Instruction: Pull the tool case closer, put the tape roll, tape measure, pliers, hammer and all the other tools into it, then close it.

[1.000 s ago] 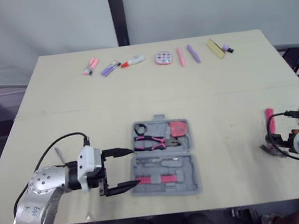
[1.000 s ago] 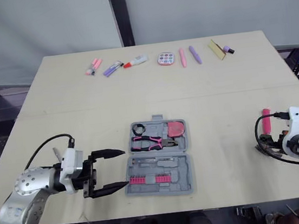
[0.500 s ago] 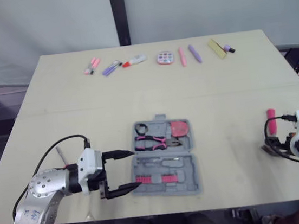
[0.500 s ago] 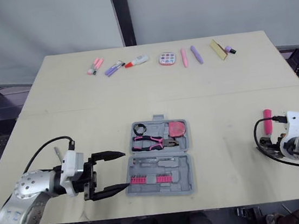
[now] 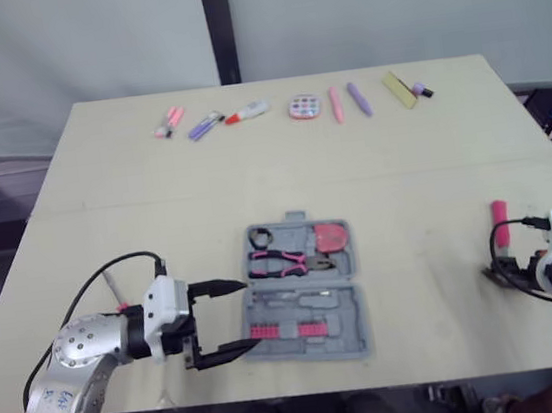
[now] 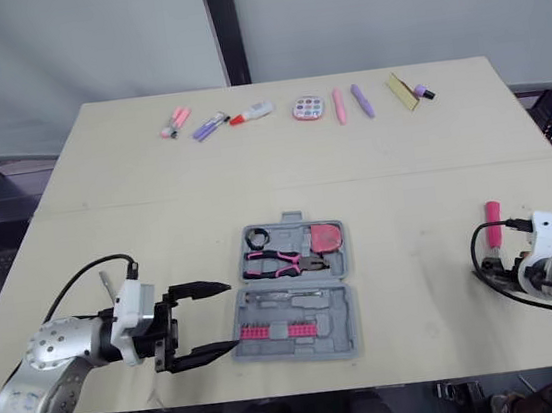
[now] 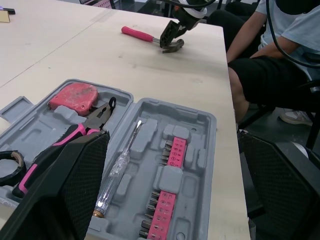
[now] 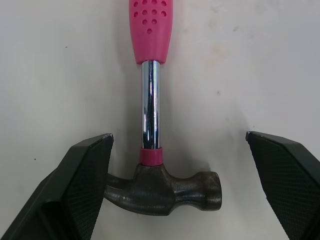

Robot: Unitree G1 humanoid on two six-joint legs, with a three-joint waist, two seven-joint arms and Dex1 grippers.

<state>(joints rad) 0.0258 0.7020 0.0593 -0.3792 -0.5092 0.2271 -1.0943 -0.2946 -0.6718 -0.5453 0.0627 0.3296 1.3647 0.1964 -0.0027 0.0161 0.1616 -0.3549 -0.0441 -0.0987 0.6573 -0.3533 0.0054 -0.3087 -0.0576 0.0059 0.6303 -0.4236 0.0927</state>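
The grey tool case (image 5: 354, 296) lies open near the table's front middle. It holds a tape roll (image 5: 260, 237), pink pliers (image 5: 285, 261), a pink tape measure (image 5: 331, 234), a screwdriver (image 7: 119, 170) and a pink bit strip (image 5: 289, 330). My left gripper (image 5: 248, 316) is open at the case's left edge, both fingers pointing toward the case, holding nothing. The hammer (image 8: 165, 190), with its pink handle (image 5: 500, 219), lies on the table at the right. My right gripper (image 8: 177, 136) is open over the hammer's head, a finger on each side, apart from it.
A row of small pink, purple and yellow items (image 5: 334, 105) runs along the far edge. A thin tool (image 5: 111, 285) lies beside my left arm. A person (image 7: 270, 50) sits past the table's near edge. The table edge runs close to the right of the hammer.
My right arm has shifted slightly toward the near edge above the hammer. The left gripper has drifted a little nearer. The case and the tools have stayed put.
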